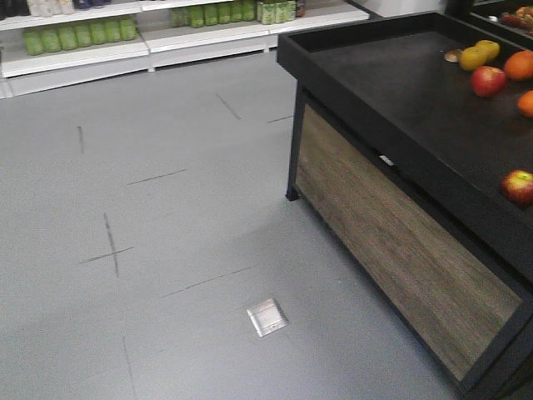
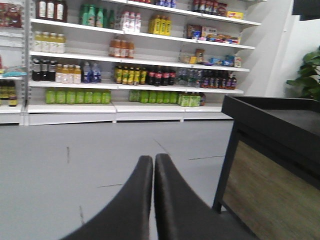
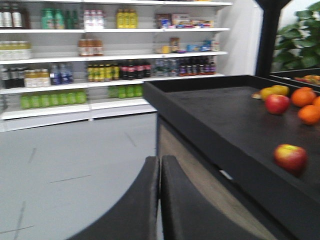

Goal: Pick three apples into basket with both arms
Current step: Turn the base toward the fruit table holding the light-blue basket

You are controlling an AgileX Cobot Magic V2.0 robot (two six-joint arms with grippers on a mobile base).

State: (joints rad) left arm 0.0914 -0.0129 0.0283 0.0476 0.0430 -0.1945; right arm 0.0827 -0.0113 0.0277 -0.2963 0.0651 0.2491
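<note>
Two red apples lie on the black display table (image 1: 391, 92) at the right. One apple (image 1: 488, 80) (image 3: 277, 104) sits far back beside the oranges. The other apple (image 1: 517, 187) (image 3: 290, 157), red with a yellow patch near the stem, lies alone close to the table's front rim. The basket is out of view. My left gripper (image 2: 153, 158) is shut on nothing and hangs over the grey floor, left of the table's corner leg. Also shut and empty, my right gripper (image 3: 160, 159) is level with the table's wooden side, well short of both apples. Neither arm shows in the front view.
Oranges (image 1: 520, 64) (image 3: 303, 96) and yellow fruit (image 1: 479, 55) lie at the table's far right. The table has a raised black rim and a wood side panel (image 1: 400, 242). Shelves of bottles (image 2: 135, 75) line the back wall. A metal floor plate (image 1: 266, 317) and a plant (image 2: 306, 75) are also in view.
</note>
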